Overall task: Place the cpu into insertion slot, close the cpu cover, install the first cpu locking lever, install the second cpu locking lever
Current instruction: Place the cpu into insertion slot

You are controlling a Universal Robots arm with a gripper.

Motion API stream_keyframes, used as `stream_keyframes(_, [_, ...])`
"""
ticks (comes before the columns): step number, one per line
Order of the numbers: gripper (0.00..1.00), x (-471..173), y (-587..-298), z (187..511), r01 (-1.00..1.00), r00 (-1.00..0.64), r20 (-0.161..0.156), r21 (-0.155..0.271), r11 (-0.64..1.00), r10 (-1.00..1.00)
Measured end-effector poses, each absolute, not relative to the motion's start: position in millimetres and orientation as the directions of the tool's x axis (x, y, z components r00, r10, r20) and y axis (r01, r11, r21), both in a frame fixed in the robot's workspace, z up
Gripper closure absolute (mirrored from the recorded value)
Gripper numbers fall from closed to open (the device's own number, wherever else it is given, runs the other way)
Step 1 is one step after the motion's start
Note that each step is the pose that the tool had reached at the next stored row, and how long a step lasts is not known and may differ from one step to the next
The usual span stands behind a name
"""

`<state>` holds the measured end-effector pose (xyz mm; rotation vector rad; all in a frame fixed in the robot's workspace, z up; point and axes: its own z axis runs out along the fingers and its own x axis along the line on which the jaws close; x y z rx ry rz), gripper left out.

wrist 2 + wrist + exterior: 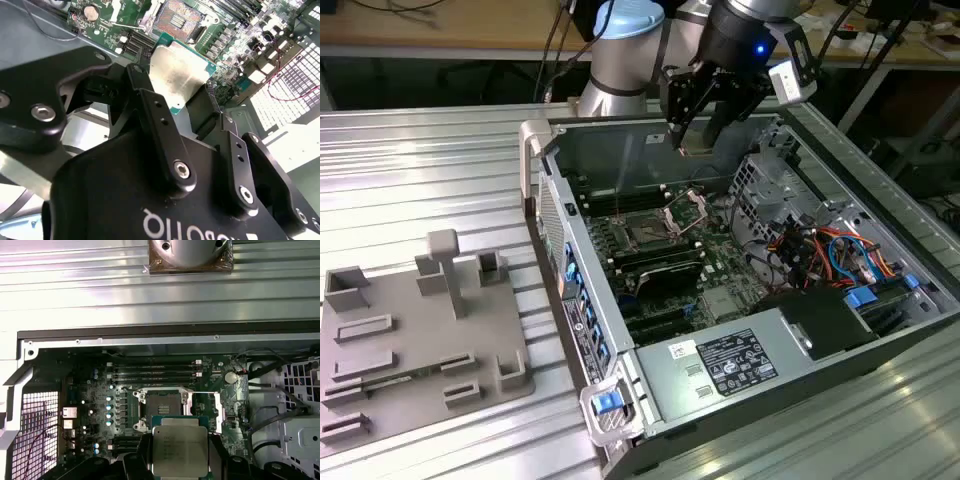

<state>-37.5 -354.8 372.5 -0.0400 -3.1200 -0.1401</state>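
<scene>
My gripper [694,138] hangs above the open computer case, shut on the cpu [699,149], a flat square chip with a silver-grey top. In both wrist views the cpu [182,70] [179,450] sits between the two black fingers [139,82], held by its edges. Below it on the green motherboard lies the insertion slot [648,232] [161,407] [175,20], a dark square socket with a silver rim, uncovered. The cpu cover [688,205] [217,412] stands swung up beside the slot. The cpu is well above the slot and apart from it.
A grey power supply box [740,365] fills the case's near end. A drive cage with coloured cables [820,250] is at the exterior view's right. Black memory slots [152,371] flank the socket. A grey fixture tray [420,340] lies outside the case at the exterior view's left.
</scene>
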Motion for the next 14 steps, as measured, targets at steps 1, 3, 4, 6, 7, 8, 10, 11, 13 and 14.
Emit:
stream_keyframes(1, [0.45,-37.5,-354.8,372.5,0.026,-1.000,0.019,0.089,0.996,0.025])
stream_keyframes(3, [0.45,-37.5,-354.8,372.5,0.026,-1.000,0.019,0.089,0.996,0.025])
stream_keyframes(4, [0.45,-37.5,-354.8,372.5,0.026,-1.000,0.019,0.089,0.996,0.025])
stream_keyframes(6, [0.45,-37.5,-354.8,372.5,0.026,-1.000,0.019,0.089,0.996,0.025])
stream_keyframes(7, [0.45,-37.5,-354.8,372.5,0.026,-1.000,0.019,0.089,0.996,0.025])
stream_keyframes(8, [0.45,-37.5,-354.8,372.5,0.026,-1.000,0.019,0.089,0.996,0.025])
stream_keyframes(10, [0.45,-37.5,-354.8,372.5,0.027,-0.999,0.019,0.089,0.996,0.026])
stream_keyframes(11, [0.45,-37.5,-354.8,372.5,0.029,-0.999,0.019,0.089,0.996,0.027])
stream_keyframes(13, [0.45,-37.5,-354.8,372.4,0.049,-0.999,0.019,0.089,0.995,0.047])
stream_keyframes(14, [0.45,-37.5,-354.8,372.4,0.052,-0.999,0.019,0.089,0.995,0.050])
